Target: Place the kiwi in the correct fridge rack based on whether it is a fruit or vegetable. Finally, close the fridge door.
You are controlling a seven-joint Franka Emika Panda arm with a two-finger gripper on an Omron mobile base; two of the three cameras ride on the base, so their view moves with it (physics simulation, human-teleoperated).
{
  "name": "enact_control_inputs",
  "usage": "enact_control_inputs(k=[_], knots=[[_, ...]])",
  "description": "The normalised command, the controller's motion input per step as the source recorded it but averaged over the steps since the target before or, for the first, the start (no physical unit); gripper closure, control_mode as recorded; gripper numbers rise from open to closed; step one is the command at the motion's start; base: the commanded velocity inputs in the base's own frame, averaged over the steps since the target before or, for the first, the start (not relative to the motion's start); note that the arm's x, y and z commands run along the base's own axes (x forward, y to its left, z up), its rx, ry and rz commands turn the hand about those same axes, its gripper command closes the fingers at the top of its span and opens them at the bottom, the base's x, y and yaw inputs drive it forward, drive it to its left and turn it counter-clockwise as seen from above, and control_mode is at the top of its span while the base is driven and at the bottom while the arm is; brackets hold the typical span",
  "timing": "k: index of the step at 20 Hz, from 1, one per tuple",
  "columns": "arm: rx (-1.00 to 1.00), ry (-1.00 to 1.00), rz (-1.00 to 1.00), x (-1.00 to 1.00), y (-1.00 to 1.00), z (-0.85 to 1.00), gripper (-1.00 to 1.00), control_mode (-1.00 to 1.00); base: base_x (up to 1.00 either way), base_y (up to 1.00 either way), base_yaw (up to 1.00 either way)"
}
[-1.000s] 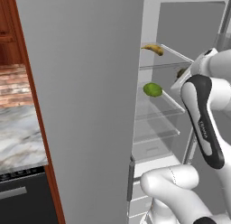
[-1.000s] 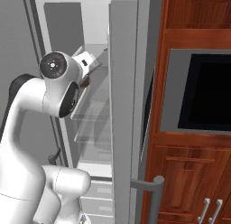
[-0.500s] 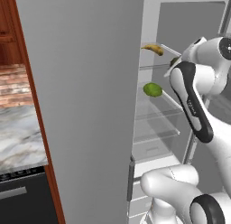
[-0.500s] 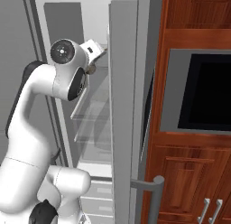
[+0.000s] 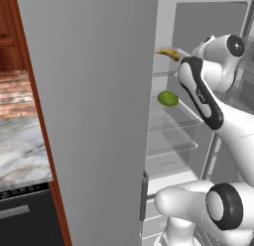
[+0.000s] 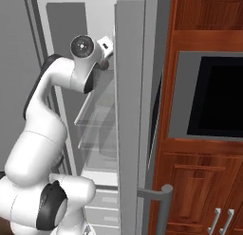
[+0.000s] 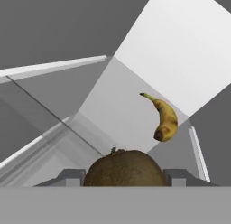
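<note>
Pincer (image 7: 124, 175) fingers (image 7: 68, 177) sit to either side of the kiwi (image 7: 124, 168) at 6 o'clock in the hand view, closed in against its brown skin, so the fruit is held between them. Ahead of the kiwi, toward 1 o'clock, a yellow banana (image 7: 162, 118) lies on the fridge rack (image 7: 113, 123), a clear pane whose pale edge runs off toward 5 o'clock; kiwi and banana are near each other but apart. In the left base view the white arm (image 5: 208, 96) reaches into the open fridge at 2 o'clock, with the banana (image 5: 168, 53) at the top shelf level just beside the arm's upper end and a bright-green oval fruit (image 5: 167, 98) on the shelf below it. A wide plain grey panel (image 5: 94, 116) stands at 9 o'clock of the shelves. In the right base view the fridge door (image 6: 137, 115) stands open edge-on at centre, its grey bar handle (image 6: 159, 198) at 5 o'clock, and the arm's hand end lies at 11 o'clock, partly behind the door's edge.
</note>
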Motion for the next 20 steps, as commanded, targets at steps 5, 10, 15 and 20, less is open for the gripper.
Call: enact_control_inputs(k=[5, 10, 15, 20], knots=[[0.0, 0.0, 0.01, 0.67, 0.0, 0.0, 1.0, -1.0, 0.0, 0.0, 0.0], [0.0, 0.0, 0.02, 0.62, 0.0, -0.17, 1.0, -1.0, 0.0, 0.0, 0.0], [0.0, 0.0, 0.04, 0.5, 0.0, -0.31, 1.0, -1.0, 0.0, 0.0, 0.0], [0.0, 0.0, 0.03, 0.51, 0.0, -0.19, 1.0, -1.0, 0.0, 0.0, 0.0]])
